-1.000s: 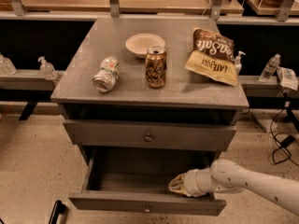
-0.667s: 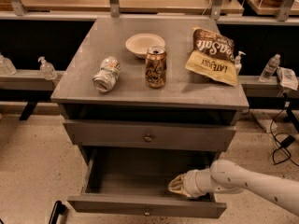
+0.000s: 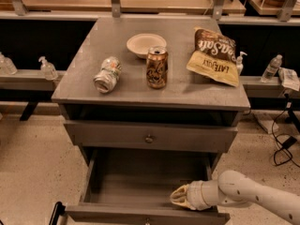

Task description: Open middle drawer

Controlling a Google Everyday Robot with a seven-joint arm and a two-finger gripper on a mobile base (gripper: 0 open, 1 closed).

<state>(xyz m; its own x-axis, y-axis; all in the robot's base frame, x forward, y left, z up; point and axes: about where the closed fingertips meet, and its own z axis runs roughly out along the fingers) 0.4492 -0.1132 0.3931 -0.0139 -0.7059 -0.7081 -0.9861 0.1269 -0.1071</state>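
The middle drawer (image 3: 149, 137) is a wide grey front with one small round knob at its centre, and it sits closed under the tabletop. Below it the taller bottom drawer (image 3: 140, 214) is pulled out, and its inside shows as an open box. My gripper (image 3: 180, 197), on a white arm that comes in from the lower right, is down inside the bottom drawer at its right front corner, just behind the drawer's front panel. It is well below and to the right of the middle drawer's knob.
On the grey cabinet top (image 3: 117, 41) are a white bowl (image 3: 146, 44), an upright brown can (image 3: 156, 67), a silver can lying on its side (image 3: 106, 74) and a chip bag (image 3: 213, 56). Spray bottles stand on shelves either side. Cables (image 3: 283, 144) lie on the floor at right.
My gripper has moved a little toward the camera inside the bottom drawer, and that drawer's front has come out slightly further. The middle drawer has not moved.
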